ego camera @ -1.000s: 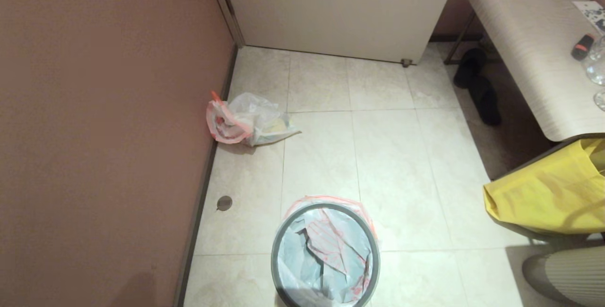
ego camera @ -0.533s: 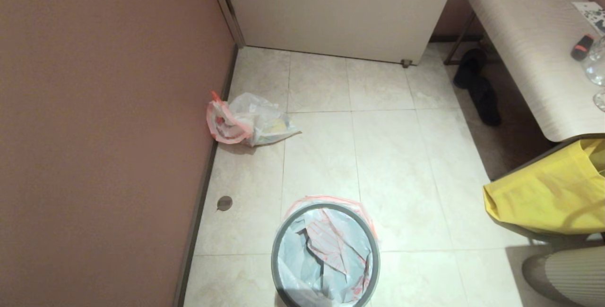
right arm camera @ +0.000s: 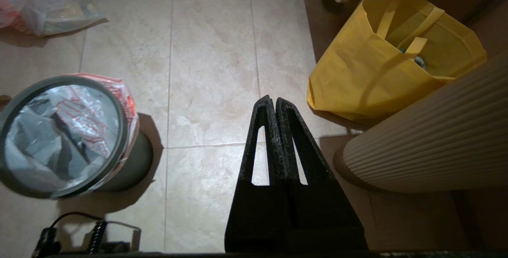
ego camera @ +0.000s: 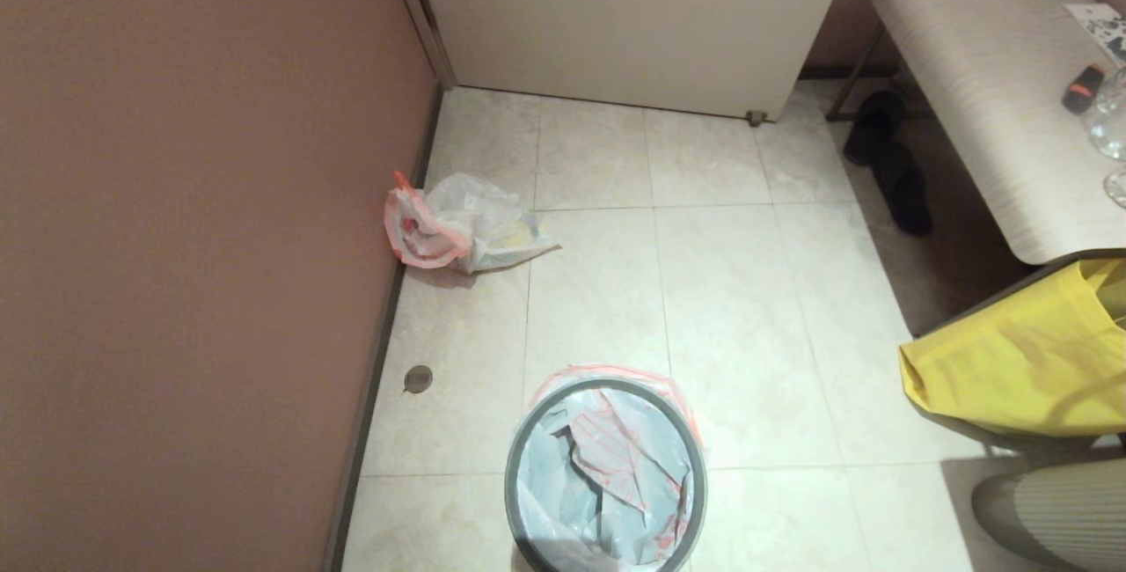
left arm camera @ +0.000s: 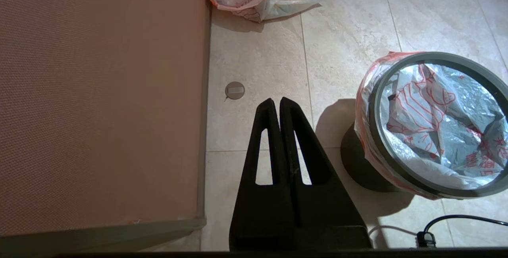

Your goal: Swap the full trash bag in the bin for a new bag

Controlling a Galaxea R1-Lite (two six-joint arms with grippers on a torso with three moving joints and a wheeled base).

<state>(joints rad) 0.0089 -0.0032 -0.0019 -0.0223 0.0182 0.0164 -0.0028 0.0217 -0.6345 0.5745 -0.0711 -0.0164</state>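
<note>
Pale stone floor tiles (ego camera: 739,308) run from a pink-brown wall (ego camera: 193,229) on the left of the head view to a white door (ego camera: 633,18) at top centre.

1. The bin (ego camera: 605,475), matte dark grey with a loose grey ring, stands at bottom centre of the head view. The new bag (ego camera: 616,466) lines it: its translucent film sags into the well with the red line print showing, and its pink-red edge is folded outward under the ring. The ring appears to serve as the clamp that keeps the film from sliding in.

2. The full trash bag (ego camera: 462,224) lies on the floor at centre left of the head view, just beside the wall skirting and well apart from the bin. It is lumpy, with a yellowish wrapper showing through. Placement against the wall probably keeps it clear of the working area.

3. The left gripper (left arm camera: 276,103) appears only in the left wrist view, at bottom centre, with its 2 black fingers pressed together and nothing between them. It hangs over bare tile, with the bin to its right in that picture.

4. The right gripper (right arm camera: 271,101) appears only in the right wrist view, likewise fully closed and empty, above bare tile between the bin and a yellow tote bag (right arm camera: 397,55).

5. Judgement: with the liner seated and the filled bag set aside, the replacement looks complete; both arms are still moving.
</note>
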